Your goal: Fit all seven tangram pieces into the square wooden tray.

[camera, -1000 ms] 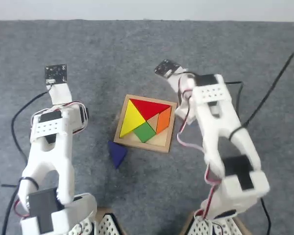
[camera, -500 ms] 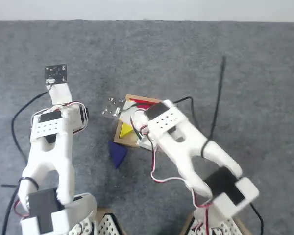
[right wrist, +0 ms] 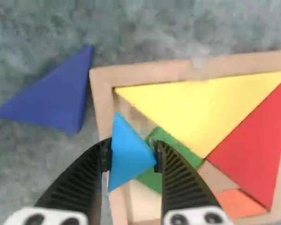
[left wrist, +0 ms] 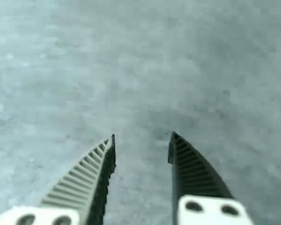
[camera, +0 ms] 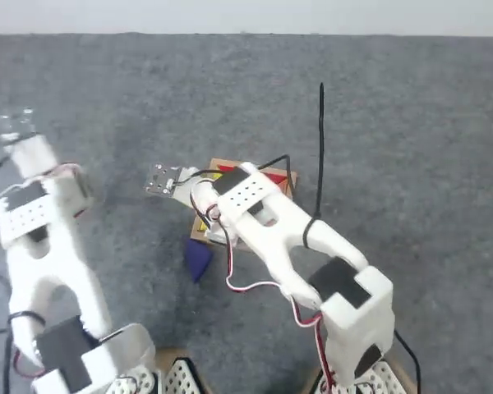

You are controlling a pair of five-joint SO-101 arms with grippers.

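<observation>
Two arms come up from the near edge of the grey carpet [camera: 394, 123]. Closest in lies the dark blue triangle [camera: 197, 258], flat on the carpet, just beside the near corner of the square wooden tray [camera: 220, 165] and outside its rim.

Over that corner sits the right arm [camera: 246, 197], stretched low across most of the tray. Its own camera tells the story: the right gripper [right wrist: 131, 147] is pinching the light blue triangle [right wrist: 126, 157], one finger on each side, and the piece is tilted with a point toward the tray's rim. It hangs over the rim and the edge of the green piece [right wrist: 175, 150]; whether it touches the wood, I cannot tell.

Inside the tray, the big yellow triangle [right wrist: 201, 108] lies along one side, the red triangle [right wrist: 248, 140] is snug against it, and the orange piece [right wrist: 239, 206] sits beyond the red. A patch of bare tray floor [right wrist: 140, 206] shows next to the green.

Far out on the left, well apart from the tray, the left arm [camera: 33, 205] reaches over plain carpet. The left gripper [left wrist: 141, 140] has its fingers spread and nothing between them.
</observation>
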